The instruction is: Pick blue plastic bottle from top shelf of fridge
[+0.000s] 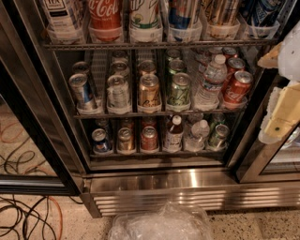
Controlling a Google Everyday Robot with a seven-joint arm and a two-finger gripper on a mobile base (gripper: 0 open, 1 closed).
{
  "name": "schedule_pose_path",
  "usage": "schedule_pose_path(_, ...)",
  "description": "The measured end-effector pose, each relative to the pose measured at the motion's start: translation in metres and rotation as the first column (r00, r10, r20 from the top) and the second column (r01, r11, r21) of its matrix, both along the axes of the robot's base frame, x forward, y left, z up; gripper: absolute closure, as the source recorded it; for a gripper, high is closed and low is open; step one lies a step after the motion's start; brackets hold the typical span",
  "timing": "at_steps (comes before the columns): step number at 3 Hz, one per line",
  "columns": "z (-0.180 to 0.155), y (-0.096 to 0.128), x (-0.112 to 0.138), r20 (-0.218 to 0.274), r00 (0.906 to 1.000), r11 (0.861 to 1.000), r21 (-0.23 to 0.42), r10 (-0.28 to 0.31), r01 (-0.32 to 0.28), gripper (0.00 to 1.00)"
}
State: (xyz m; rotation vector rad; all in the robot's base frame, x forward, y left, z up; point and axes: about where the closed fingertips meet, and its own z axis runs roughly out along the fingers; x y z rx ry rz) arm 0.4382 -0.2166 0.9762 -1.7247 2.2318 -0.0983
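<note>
Crumpled clear plastic wrap (159, 224) is seen closest of all, heaped on the floor just in front of the fridge (187, 183), with the stainless louvred base right behind it. Over on the right edge, the gripper (281, 108) is caught as a pale cream-and-white blur, held in front of the right door frame at about the height of the middle rack; whether the jaws are wide or narrow cannot be told. Now the target: the blue plastic bottle (62, 16) is stood at the far right of the top shelf (154, 45), with only its lower part shown and the cap cut off above. It is seated in a clear cup-like holder (61, 33), apparently so that tall bottles are kept upright and in file on the wire. A gold can is lodged just beside it, so a tight approach is to be expected. Gripper and bottle are both on the right side, so a reach up is judged to be needed; the bottle is not yet grasped.
</note>
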Motion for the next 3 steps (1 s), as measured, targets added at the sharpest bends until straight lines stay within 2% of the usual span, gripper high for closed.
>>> schedule_pose_path(1,0.001,0.001,0.001,0.009,1.0,1.0,0.002,0.001,-0.001,0.0)
schedule_pose_path(2,0.003,0.009,0.005,0.042,0.999,0.999,0.033,0.019,-0.02,0.0)
schedule_pose_path(3,0.002,0.024,0.01,0.085,0.9948,0.994,0.092,0.056,-0.064,0.0)
